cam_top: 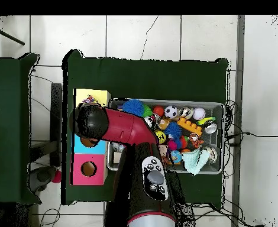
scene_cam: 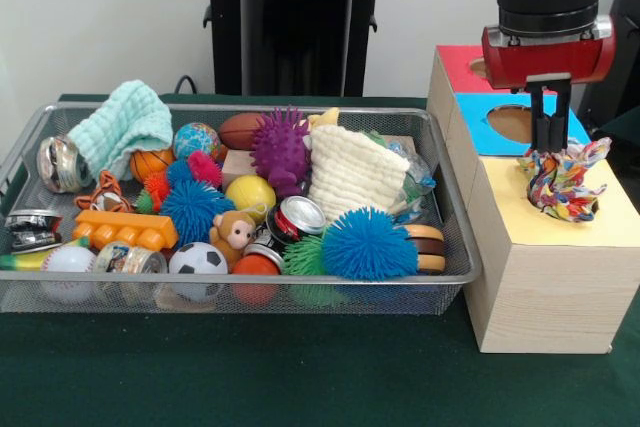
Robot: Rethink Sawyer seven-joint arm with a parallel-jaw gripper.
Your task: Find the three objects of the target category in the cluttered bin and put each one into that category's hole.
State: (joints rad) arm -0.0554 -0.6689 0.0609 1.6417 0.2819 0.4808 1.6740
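My gripper (scene_cam: 549, 149) hangs over the near end of the pale wood-grain box (scene_cam: 545, 292), right of the wire mesh bin (scene_cam: 300, 285). It is shut on the top of a multicolour-and-white crumpled wrapper. The wrapper rests on the yellow surround (scene_cam: 615, 219) and hides the hole there. In the overhead view the arm (cam_top: 123, 127) covers the gripper, and a bit of the wrapper (cam_top: 90, 100) shows on the yellow surround (cam_top: 100, 94). No rope toy shows clearly in the bin (cam_top: 224, 139). A small orange-and-black striped thing (scene_cam: 105, 192) lies at its left.
Behind the yellow surround are the blue-surround hole (scene_cam: 510, 124) and the red surround (scene_cam: 458, 55). The bin holds a mint knitted cloth (scene_cam: 120, 127), a cream knitted cloth (scene_cam: 350, 172), blue (scene_cam: 368, 244) and purple (scene_cam: 280, 147) spiky balls, sports balls and cans.
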